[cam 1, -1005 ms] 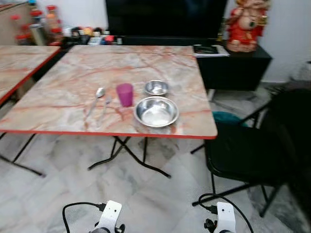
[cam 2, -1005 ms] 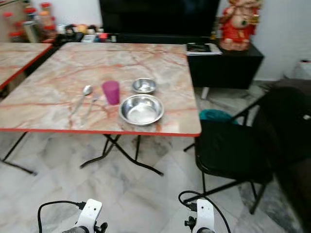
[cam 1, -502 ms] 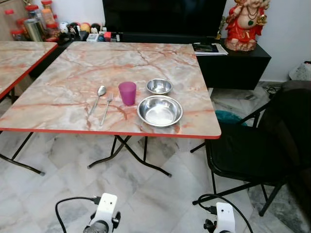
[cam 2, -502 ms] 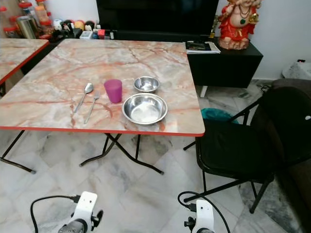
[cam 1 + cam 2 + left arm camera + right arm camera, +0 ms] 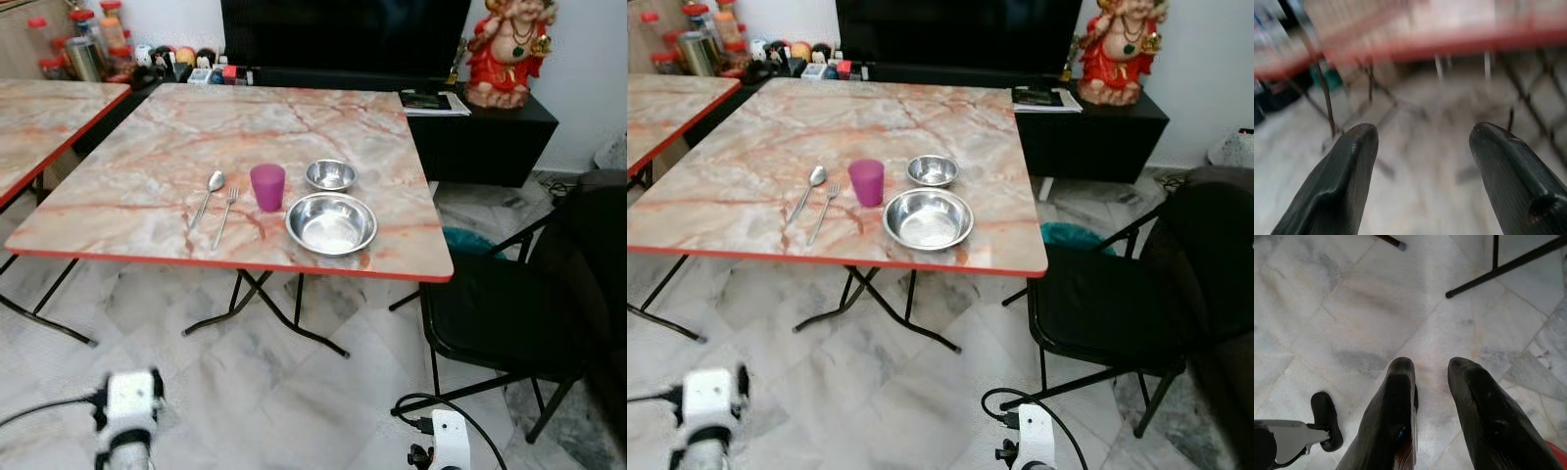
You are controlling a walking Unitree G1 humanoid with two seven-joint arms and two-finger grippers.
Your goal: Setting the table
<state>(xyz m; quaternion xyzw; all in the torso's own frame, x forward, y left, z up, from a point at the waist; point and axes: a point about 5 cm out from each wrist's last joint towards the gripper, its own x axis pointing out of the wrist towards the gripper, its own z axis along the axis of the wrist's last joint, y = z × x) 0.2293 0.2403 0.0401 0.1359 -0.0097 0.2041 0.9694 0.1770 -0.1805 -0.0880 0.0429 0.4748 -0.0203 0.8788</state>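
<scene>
On the marble table with a red edge lie a spoon and a fork, side by side. To their right stand a purple cup, a small steel bowl and a larger steel bowl. Both arms are low, well short of the table. My left gripper is open with a wide gap and points at the table's red edge and legs; that view is blurred. Over the marble floor my right gripper is open by a narrow gap, holding nothing.
A black chair stands at the table's right side. A second marble table is at the left. Behind are a black cabinet with a red figurine, a dark screen, and jars.
My left wrist has swung out to the left and its gripper now faces the table. The head camera has shifted a little. Things on the table have not moved.
</scene>
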